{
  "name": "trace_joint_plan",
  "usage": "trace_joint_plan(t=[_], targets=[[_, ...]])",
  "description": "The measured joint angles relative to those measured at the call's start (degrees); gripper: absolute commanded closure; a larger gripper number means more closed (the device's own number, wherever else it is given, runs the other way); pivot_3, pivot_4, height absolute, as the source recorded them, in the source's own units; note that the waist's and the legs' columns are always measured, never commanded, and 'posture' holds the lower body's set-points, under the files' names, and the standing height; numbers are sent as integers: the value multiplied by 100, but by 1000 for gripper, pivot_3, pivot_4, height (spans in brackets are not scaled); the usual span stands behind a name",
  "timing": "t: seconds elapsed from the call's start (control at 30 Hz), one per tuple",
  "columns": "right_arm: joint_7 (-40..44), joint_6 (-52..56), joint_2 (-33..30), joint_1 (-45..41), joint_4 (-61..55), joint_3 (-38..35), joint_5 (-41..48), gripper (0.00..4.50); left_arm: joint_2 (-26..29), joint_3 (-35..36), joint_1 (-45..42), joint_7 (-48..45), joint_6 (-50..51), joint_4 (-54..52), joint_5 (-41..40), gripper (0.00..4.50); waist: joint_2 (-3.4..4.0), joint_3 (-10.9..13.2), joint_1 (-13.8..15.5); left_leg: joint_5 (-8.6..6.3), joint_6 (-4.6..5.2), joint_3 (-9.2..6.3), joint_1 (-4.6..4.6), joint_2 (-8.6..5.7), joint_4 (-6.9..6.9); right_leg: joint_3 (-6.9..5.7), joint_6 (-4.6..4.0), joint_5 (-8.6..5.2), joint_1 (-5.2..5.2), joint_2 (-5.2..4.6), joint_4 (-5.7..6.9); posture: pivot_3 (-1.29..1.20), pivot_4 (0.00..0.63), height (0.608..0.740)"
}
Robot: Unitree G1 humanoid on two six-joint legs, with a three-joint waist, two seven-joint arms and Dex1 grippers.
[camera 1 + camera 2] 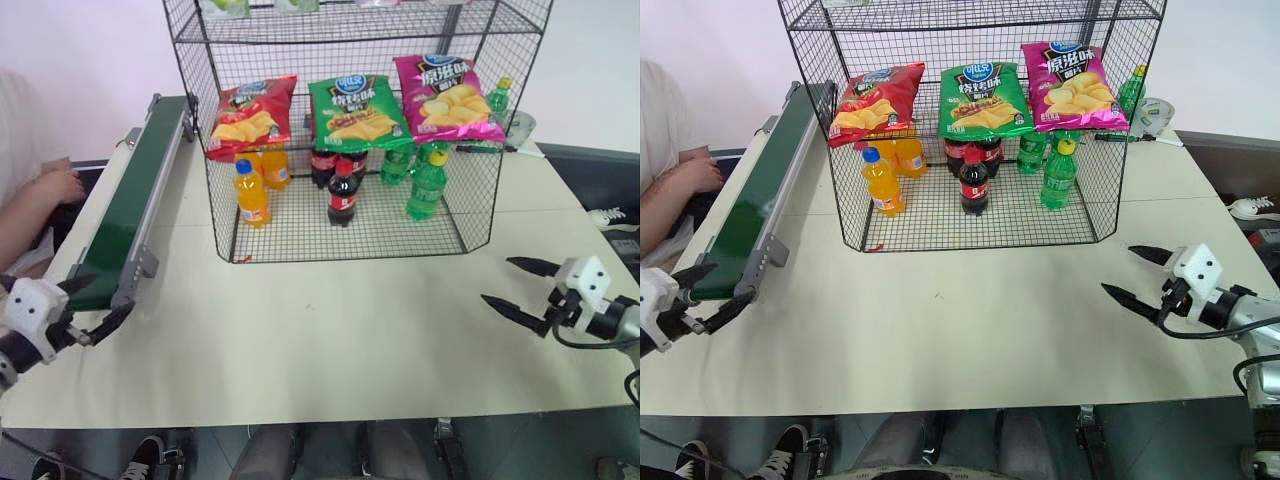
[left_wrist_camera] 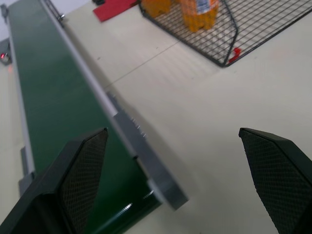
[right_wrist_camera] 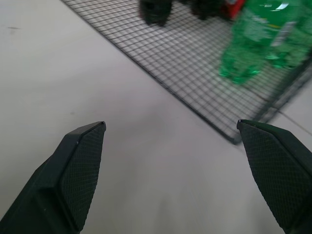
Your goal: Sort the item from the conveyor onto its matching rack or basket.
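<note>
Cream desk [image 1: 330, 330] carries the conveyor [image 1: 130, 205] along its nine o'clock edge and the wire-mesh rack [image 1: 350, 230] at twelve o'clock.

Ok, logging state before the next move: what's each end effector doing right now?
Left end effector: open, holding nothing.
Right end effector: open, holding nothing.

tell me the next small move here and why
Probably hold both arms where they are. The red crisp bag already lies on the rack tier beside the green crisp bag, the conveyor belt is bare, and the left gripper and right gripper are open, holding nothing.
</note>
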Motion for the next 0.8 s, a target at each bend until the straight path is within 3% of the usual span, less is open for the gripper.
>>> trace_joint_plan(t=[0.8], targets=[[-59,147,51,-39,-321,9,49,0,-90,56,-253,-96,-33,-199,-24,14,0,0,-7,1,-1,11,-4,1,1,10,2,1,-7,0,3,0,150,740]])
